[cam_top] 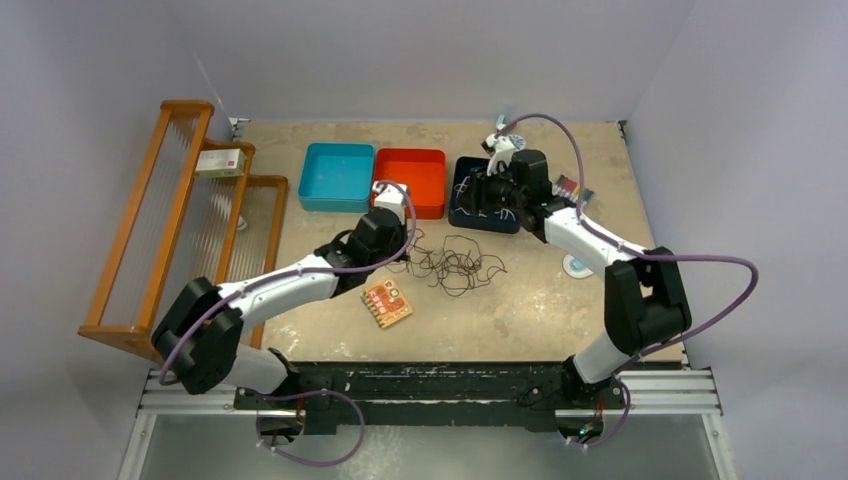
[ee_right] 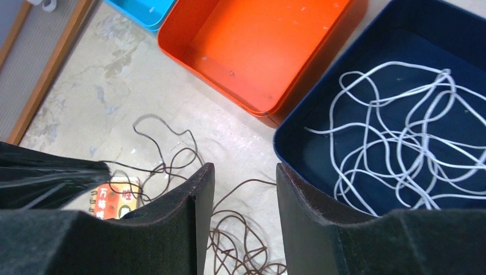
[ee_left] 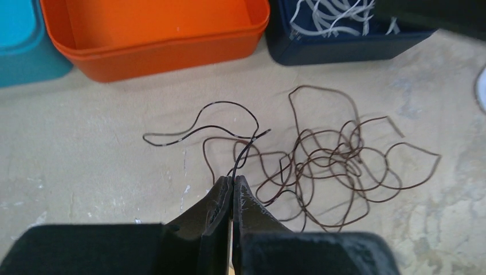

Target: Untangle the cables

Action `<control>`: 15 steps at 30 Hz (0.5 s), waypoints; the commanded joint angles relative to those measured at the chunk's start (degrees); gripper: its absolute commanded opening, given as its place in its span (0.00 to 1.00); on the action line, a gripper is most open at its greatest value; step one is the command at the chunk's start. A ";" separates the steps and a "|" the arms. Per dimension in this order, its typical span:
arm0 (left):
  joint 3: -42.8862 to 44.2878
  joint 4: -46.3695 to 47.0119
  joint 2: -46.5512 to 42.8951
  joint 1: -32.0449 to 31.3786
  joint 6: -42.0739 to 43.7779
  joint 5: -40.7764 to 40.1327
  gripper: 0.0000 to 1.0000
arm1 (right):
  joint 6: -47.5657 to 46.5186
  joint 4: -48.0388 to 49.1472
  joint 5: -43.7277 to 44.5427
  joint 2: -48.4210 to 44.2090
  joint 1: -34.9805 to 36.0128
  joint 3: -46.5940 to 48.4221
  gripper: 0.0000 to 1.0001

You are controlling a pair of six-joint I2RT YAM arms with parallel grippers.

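Evidently, a sorting scheme is at work. The looping white cables (ee_right: 401, 132) are seen lying loose inside the rectangular navy-blue plastic tray (ee_right: 355, 57), while the rectangular orange plastic tray (ee_right: 258, 40) at its nine o'clock is seen bare. The tangle of thin dark-brown cables (ee_left: 338, 172) is left on the mottled beige table (cam_top: 540, 310), at about six o'clock from the orange tray in the overhead view, presumably because it is not yet pulled apart. A single thin black cable (ee_left: 252, 140) is spread at nine o'clock of that tangle, where it can be taken without the rest.

The left gripper (ee_left: 233, 186) is seen with its jaws pressed together, and the black cable is pinched between their tips. From there the strand rises toward one o'clock in the wrist view. The grip is judged to be placed at the tangle's loose edge so that this strand may be slid free.

The right gripper (ee_right: 245, 195) is held over the near-left rim of the navy tray. Its jaws are spread partway, with nothing between them and nothing touched. It is judged to be kept aside so that the left arm's pull is not obstructed.
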 commanded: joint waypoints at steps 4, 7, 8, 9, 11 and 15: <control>3.32 -1.81 -9.00 0.30 3.90 0.68 0.00 | 1.10 7.70 -4.24 1.28 3.94 -1.02 0.49; 3.97 -2.97 -11.45 0.31 4.13 -0.44 0.00 | 1.16 10.30 -4.39 1.29 5.85 -1.74 0.53; 4.33 -3.46 -12.13 0.31 4.15 -0.96 0.00 | 1.29 11.41 -4.27 1.01 6.30 -2.21 0.54; 4.73 -3.86 -12.75 0.27 4.16 -1.47 0.00 | 1.64 12.64 -4.03 0.61 6.65 -3.23 0.55; 5.48 -4.36 -14.11 0.33 4.38 -2.13 0.00 | 2.48 15.64 -3.36 -0.66 6.96 -5.65 0.56; 6.49 -4.38 -16.74 0.31 5.18 -2.22 0.00 | 4.67 24.78 -0.87 -5.81 7.16 -12.88 0.64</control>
